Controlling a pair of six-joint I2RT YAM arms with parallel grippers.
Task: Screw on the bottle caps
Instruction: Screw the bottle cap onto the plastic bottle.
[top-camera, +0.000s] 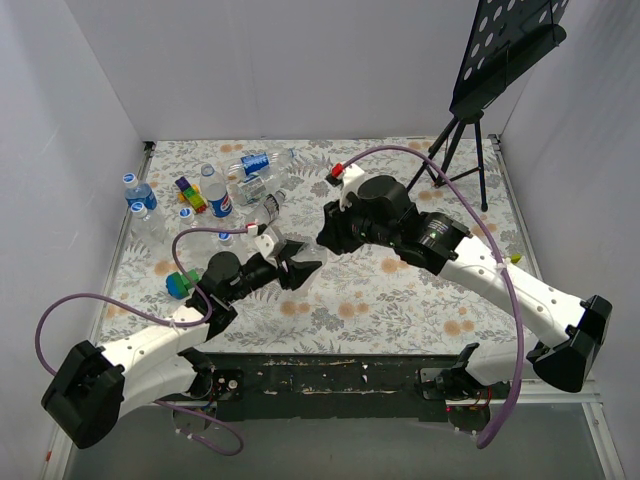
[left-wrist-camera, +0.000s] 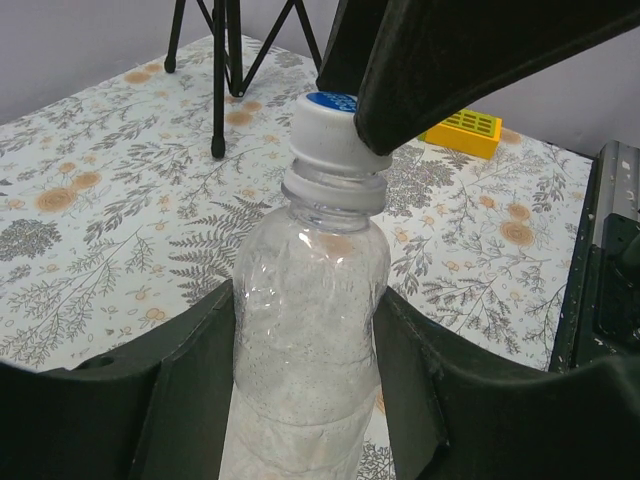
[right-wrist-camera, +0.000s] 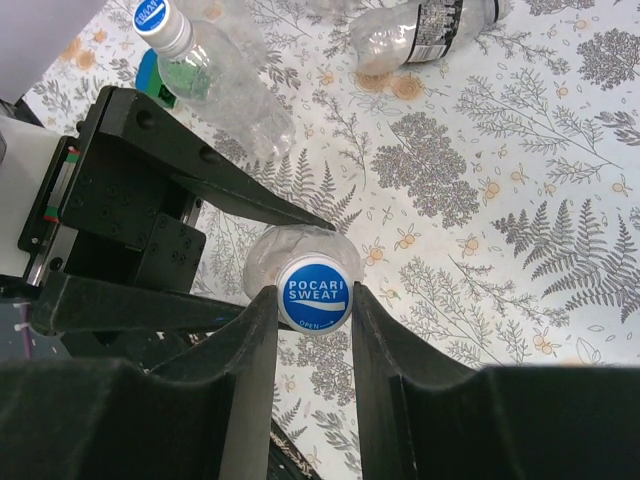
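So the left gripper (left-wrist-camera: 307, 320) is clamped around the body of a clear bottle (left-wrist-camera: 300, 230), one black finger on each side, holding it roughly upright. The right gripper (right-wrist-camera: 313, 297) comes in from above and is pinching the blue cap (right-wrist-camera: 313, 286) sitting on that bottle's neck, with its fingers tight against both sides. The top of the cap reads Pocari Sweat. From the left wrist view the cap sits down on the neck ring, but I can't tell how far it's threaded. Just beyond the left gripper there's a yellow block (left-wrist-camera: 462, 132) on the floral table (left-wrist-camera: 90, 200), and further off are the legs of a black tripod stand (left-wrist-camera: 225, 60). Past the right gripper's fingers a second bottle (right-wrist-camera: 220, 70) with its own blue cap stands on the cloth, with a crumpled bottle (right-wrist-camera: 425, 30) further out. In the top view the two grippers meet mid-table. The bottle cluster (top-camera: 215, 190) is well off beyond the left gripper, and a green-and-blue toy (top-camera: 182, 283) sits back by that arm.
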